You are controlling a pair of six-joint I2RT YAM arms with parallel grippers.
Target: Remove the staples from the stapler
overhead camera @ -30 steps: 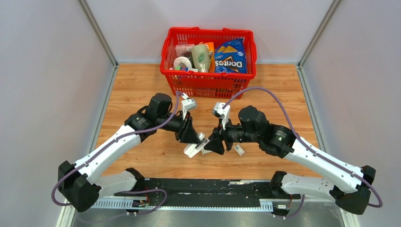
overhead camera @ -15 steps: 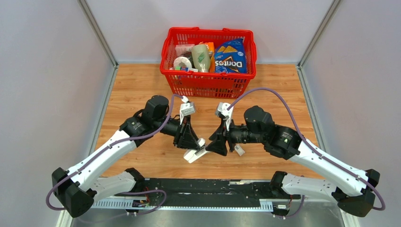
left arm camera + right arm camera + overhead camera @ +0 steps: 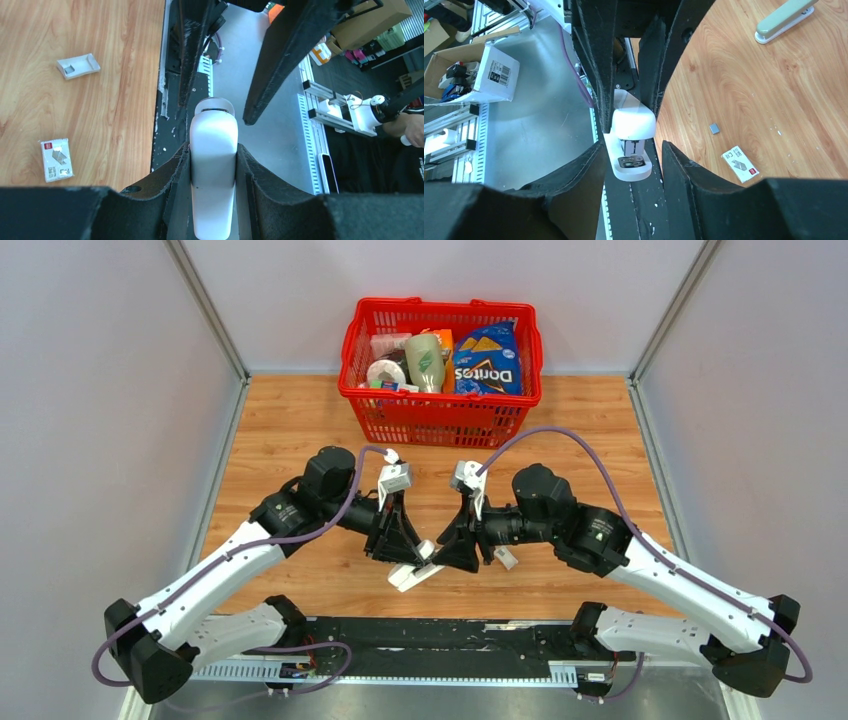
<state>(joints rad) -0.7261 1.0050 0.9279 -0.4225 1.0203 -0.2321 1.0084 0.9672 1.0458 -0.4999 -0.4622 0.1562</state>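
The left gripper (image 3: 213, 150) is closed on the stapler (image 3: 213, 190); its two fingers press the white body from both sides, and the rounded end sticks out past the fingertips. The right gripper (image 3: 631, 147) meets it from the opposite side, and its jaws stand a little wider than the stapler's front end, which lies between them. A narrow gap shows on one side, so this gripper does not grip. The stapler is in the air between both grippers, well above the table (image 3: 300, 430) and close to its near edge, where the black rail (image 3: 440, 635) runs. On the wood beside the right gripper lie a small box (image 3: 739, 162), a tiny grey piece (image 3: 714, 128) and, further away, a grey-green stapler (image 3: 784, 17). A small white part (image 3: 77, 66) lies apart from them. Bare wood shows between the grippers and the red basket (image 3: 440, 410) at the far edge, and also towards both side walls.
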